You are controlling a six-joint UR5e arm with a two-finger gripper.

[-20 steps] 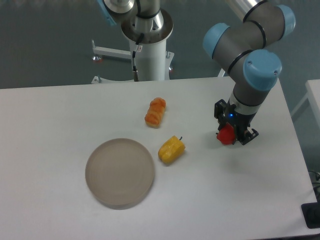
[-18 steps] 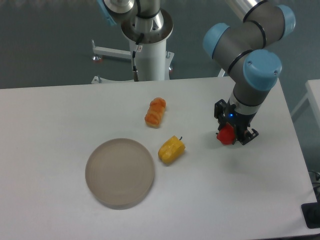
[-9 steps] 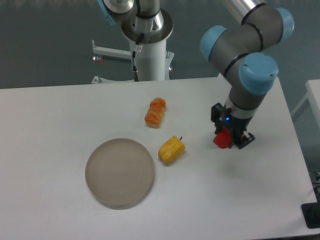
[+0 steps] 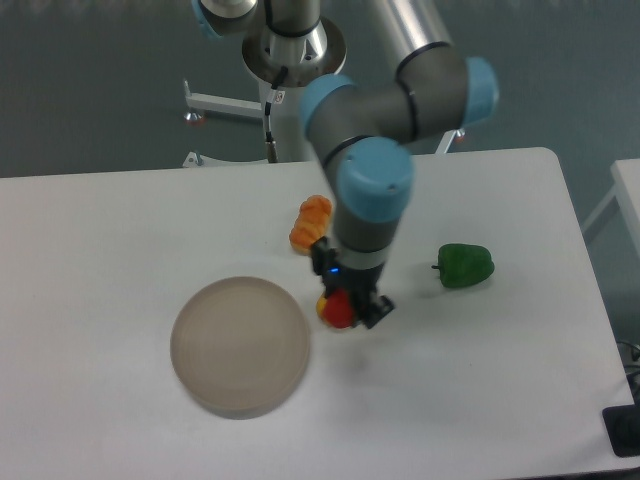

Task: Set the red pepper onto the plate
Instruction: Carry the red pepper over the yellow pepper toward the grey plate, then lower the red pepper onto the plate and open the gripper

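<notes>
1. The red pepper (image 4: 340,311) sits clamped in the gripper (image 4: 345,308), above the bench (image 4: 520,380) near its middle.
2. The plate (image 4: 239,345) lies just left of it.
3. A yellow pepper (image 4: 323,304) peeks out behind the gripper.

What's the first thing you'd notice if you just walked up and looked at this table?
The big grey and blue robot arm reaches down over the middle of the table, its gripper holding a shiny red pepper in its jaws. A wide, round plate lies just to the left of it, and a green pepper lies alone on the right.
</notes>
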